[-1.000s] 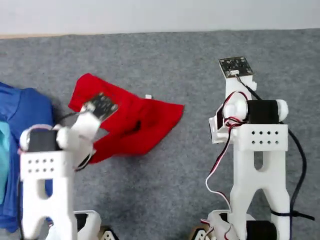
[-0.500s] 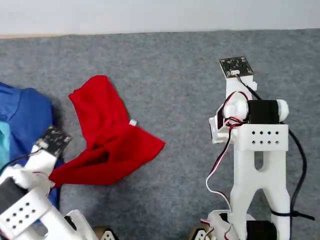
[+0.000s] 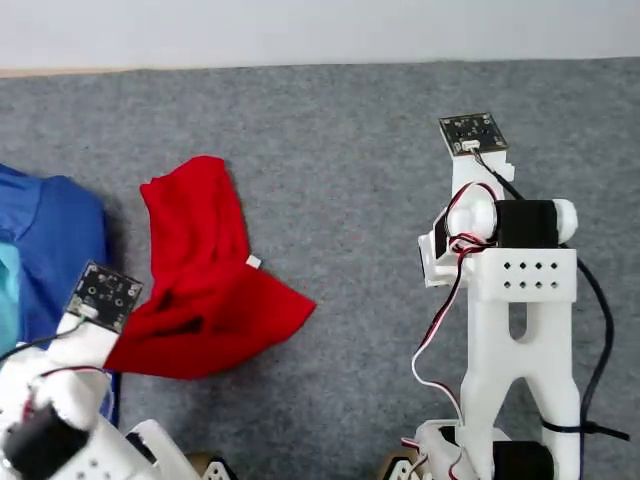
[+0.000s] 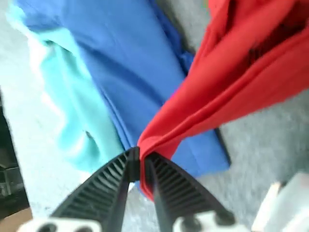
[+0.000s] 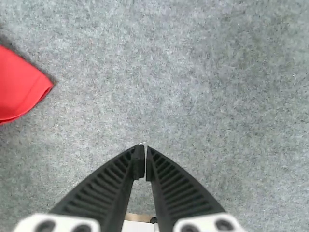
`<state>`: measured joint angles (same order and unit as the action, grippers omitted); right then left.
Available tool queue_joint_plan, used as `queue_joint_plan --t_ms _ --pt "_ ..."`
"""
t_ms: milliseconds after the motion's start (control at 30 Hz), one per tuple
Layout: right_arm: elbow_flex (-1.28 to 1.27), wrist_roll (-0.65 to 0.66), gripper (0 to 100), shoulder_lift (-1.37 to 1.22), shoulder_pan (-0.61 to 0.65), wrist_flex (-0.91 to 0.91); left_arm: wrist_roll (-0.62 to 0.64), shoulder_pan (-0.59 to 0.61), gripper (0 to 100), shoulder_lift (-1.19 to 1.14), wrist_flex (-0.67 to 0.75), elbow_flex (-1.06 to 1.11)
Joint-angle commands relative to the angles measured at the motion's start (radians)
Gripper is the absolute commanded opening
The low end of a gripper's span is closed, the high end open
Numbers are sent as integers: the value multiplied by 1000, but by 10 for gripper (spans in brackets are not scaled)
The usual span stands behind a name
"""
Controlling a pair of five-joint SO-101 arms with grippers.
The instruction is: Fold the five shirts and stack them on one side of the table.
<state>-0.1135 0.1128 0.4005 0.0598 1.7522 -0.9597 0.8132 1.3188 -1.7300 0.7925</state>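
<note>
A red shirt (image 3: 205, 285) lies bunched on the grey mat at the left, one edge lifted toward the table's near left. My left gripper (image 4: 141, 166) is shut on that edge of the red shirt (image 4: 231, 82), above a blue shirt (image 4: 130, 72) and a turquoise shirt (image 4: 63, 106). In the high view the blue shirt (image 3: 50, 240) and the turquoise shirt (image 3: 6, 300) lie stacked at the left edge, beside the left arm (image 3: 95, 300). My right gripper (image 5: 145, 162) is shut on nothing, well above the bare mat. The right arm (image 3: 500, 260) stands at the right.
Grey mat (image 3: 350, 140) covers the table, with open room in the middle and at the back. A pale wall strip (image 3: 300, 30) runs along the far edge. A corner of the red shirt (image 5: 19, 92) lies off to one side of the right gripper.
The left arm has pulled back toward the near left with the red shirt's edge, dragging the shirt that way and over itself. The right arm has not moved.
</note>
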Motion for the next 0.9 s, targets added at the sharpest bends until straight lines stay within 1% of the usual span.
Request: queue_joint_plan --t_ms 0,100,200,433,533,700,800,867 --pt "9 3 9 10 8 38 124 -106 2 77 -23 -22" --pt "9 3 9 10 5 38 247 -238 2 97 -21 -44" --pt "9 3 9 10 2 38 350 -338 2 71 14 -73" --pt "9 5 9 10 1 38 566 -621 2 -140 117 -186" --pt "9 6 9 12 1 38 649 -753 2 -267 150 -292" --pt "9 8 9 12 -1 38 764 -967 2 -480 152 -529" --pt "11 8 9 12 -27 38 806 -1066 2 -605 150 -671" --pt "11 8 9 13 -64 38 822 -1112 2 -686 153 -771"
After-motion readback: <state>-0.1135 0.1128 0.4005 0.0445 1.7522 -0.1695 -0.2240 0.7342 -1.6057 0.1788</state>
